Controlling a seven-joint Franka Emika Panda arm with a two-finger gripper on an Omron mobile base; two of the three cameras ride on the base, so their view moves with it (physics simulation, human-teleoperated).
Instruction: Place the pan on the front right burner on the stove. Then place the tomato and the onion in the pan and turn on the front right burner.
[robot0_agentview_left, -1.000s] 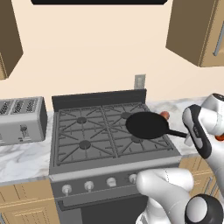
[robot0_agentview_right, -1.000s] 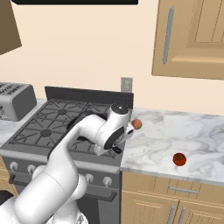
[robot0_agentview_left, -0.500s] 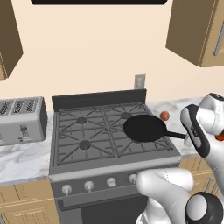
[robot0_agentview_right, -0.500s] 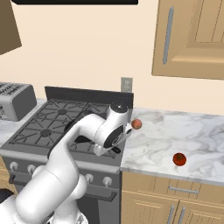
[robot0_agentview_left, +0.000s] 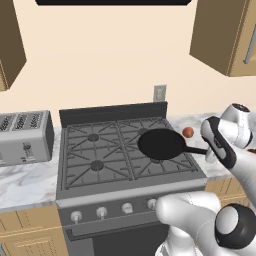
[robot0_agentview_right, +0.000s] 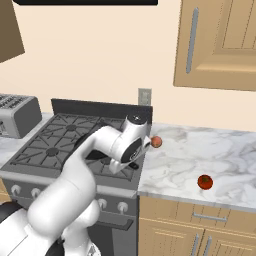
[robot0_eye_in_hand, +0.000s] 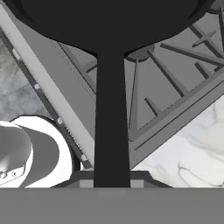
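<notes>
Now pan (robot0_agentview_left: 162, 144) empty, over stove (robot0_agentview_left: 95, 160), handle gripped.

A black pan (robot0_agentview_left: 161, 144) sits over a dark grey stove (robot0_agentview_left: 90, 165) with silver knobs (robot0_agentview_left: 102, 212); a bright red tomato (robot0_agentview_right: 204, 182) and pinkish-peach onion (robot0_agentview_right: 156, 142) rest on the white, grey-veined marble table (robot0_agentview_right: 215, 155).

The arm hides most of the pan (robot0_agentview_right: 95, 145) in the right base view. In the hand view its bowl (robot0_eye_in_hand: 109, 22) runs off the top edge, and its handle's near end goes under the bottom.
</notes>
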